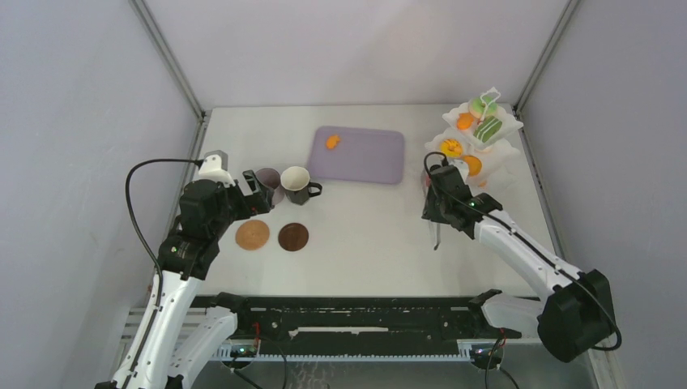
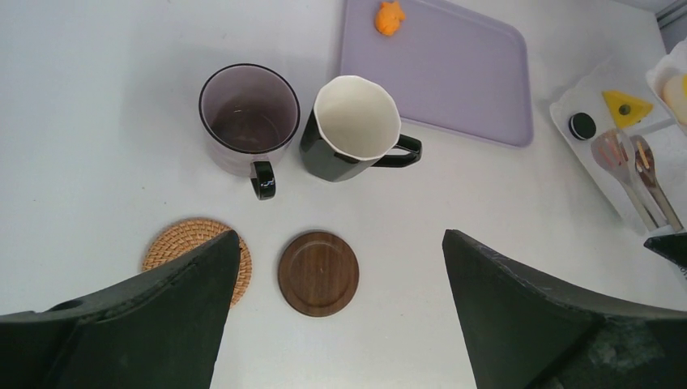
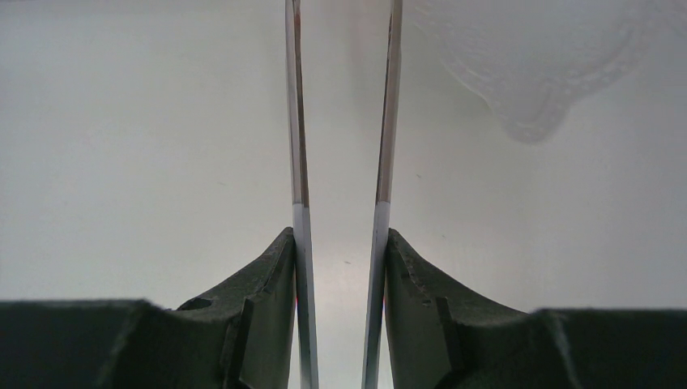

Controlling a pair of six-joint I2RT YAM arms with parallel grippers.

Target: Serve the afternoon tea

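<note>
Your left tool point(image 2: 340, 239) hangs spread wide above the two coasters point(image 2: 318, 273); the mugs point(image 2: 352, 130) stand just behind them on the desk point(image 1: 373, 227). Your right tool point(image 3: 340, 239) pinches the tongs point(image 3: 301, 121) near the stand point(image 1: 500, 154).

Robot-lab test booth: white table point(image 1: 373, 227), plain grey panel walls point(image 1: 348, 49), metal corner posts point(image 1: 164, 53).
</note>
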